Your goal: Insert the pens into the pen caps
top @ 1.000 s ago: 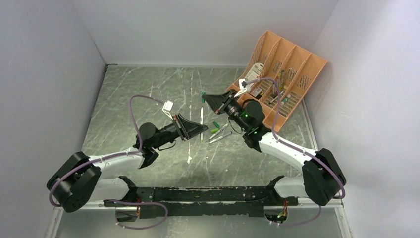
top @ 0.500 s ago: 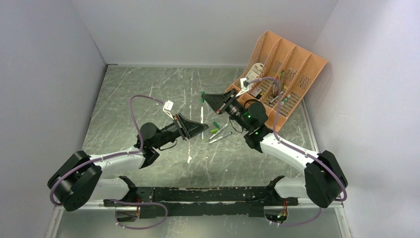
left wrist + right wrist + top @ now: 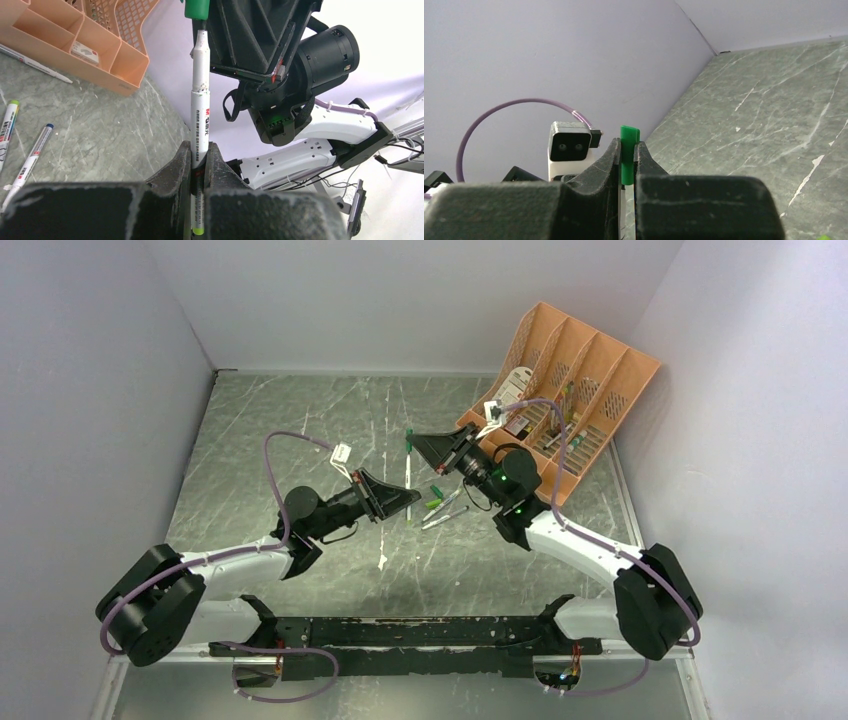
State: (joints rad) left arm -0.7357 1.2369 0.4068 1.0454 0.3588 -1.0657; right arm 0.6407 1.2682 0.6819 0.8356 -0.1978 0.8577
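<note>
Upper right, orange organizer [image 3: 640, 362] is holding mixed stationery [image 3: 560, 425]; left gripper [image 3: 200, 150] is pinching a pen [image 3: 200, 100], right gripper [image 3: 628, 142] a green cap [image 3: 628, 156]. Cap is sitting nearer the pen tip than before.

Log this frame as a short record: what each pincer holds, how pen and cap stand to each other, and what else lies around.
left pincer: shut on a pen
right pincer: shut on a green cap
alignment: pen in line with cap, nib at the cap's mouth, not pushed home
table: two more pens lying loose between the arms
organizer: orange, far right corner
</note>
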